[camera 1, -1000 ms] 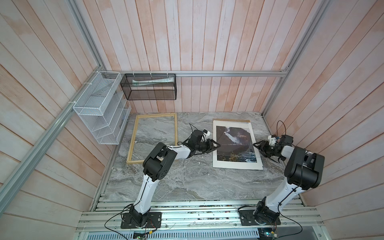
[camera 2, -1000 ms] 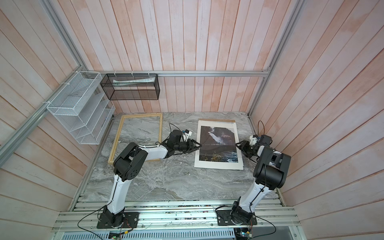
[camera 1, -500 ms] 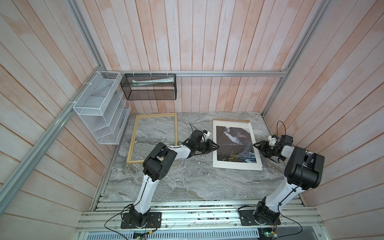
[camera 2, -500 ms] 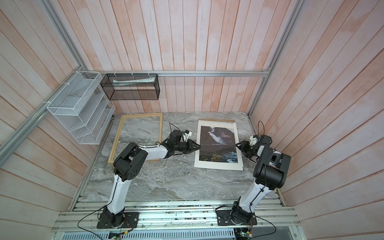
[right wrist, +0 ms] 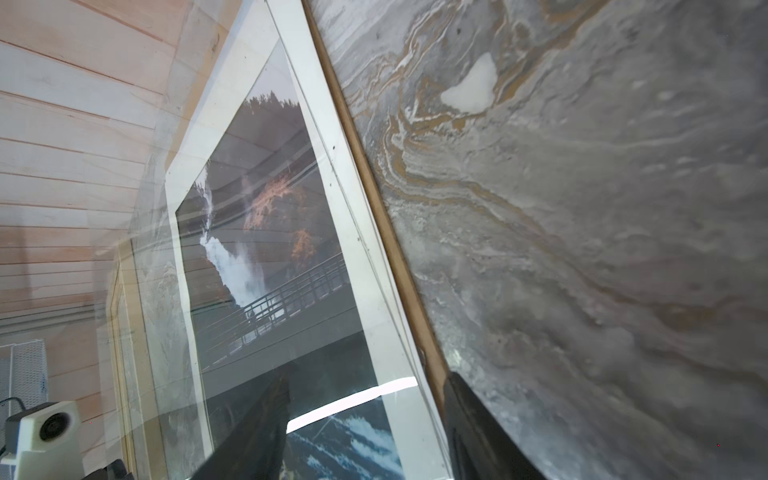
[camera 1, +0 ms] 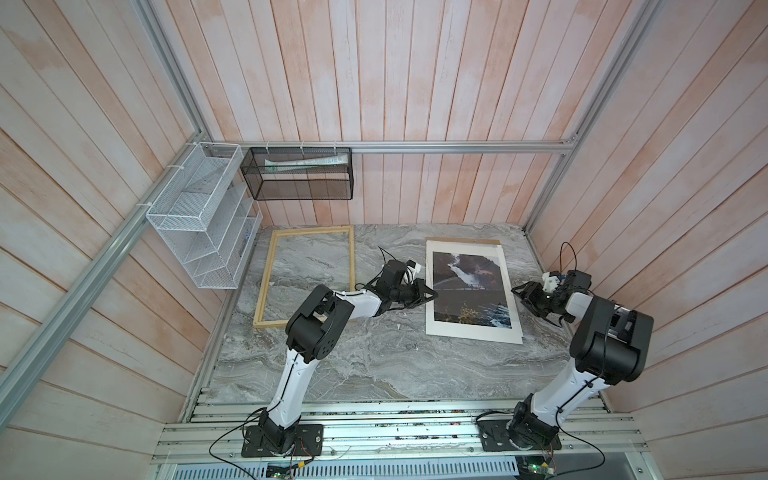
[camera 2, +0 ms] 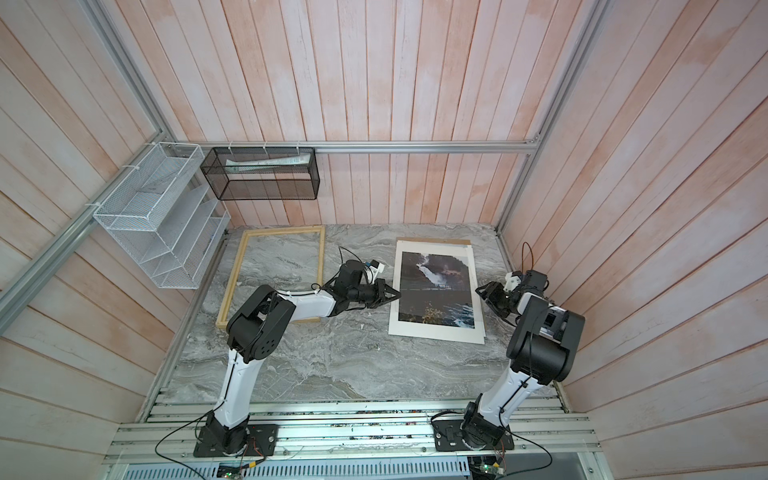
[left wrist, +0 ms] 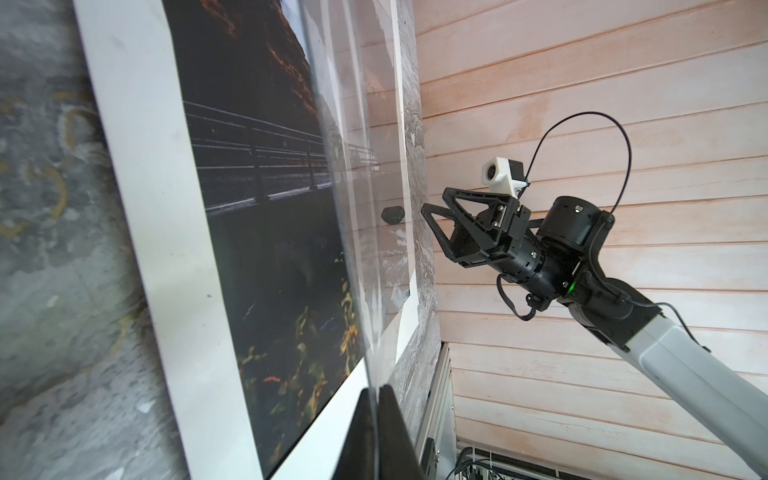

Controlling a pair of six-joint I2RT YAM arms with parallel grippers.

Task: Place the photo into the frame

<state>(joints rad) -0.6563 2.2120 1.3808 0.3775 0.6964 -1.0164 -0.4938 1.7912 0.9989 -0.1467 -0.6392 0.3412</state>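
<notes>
Evidently the photo (camera 1: 465, 286) lay face up at two o'clock on the table (camera 1: 374, 353), over a brown backing panel (camera 1: 461, 241) and well apart from the frame (camera 1: 265, 282) at ten o'clock. At its nine o'clock edge the left gripper (camera 1: 432, 296) pinched tight a thin clear sheet (left wrist: 357, 187) tilting off the print. The right gripper (camera 1: 519, 296) stood at three o'clock, jaws partly apart, empty. A good lift would probably be slow and level, the right jaws taking the far edge.

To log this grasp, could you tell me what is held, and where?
The left gripper pinches the clear pane by its edge nearest the frame; the right gripper holds nothing.
</notes>
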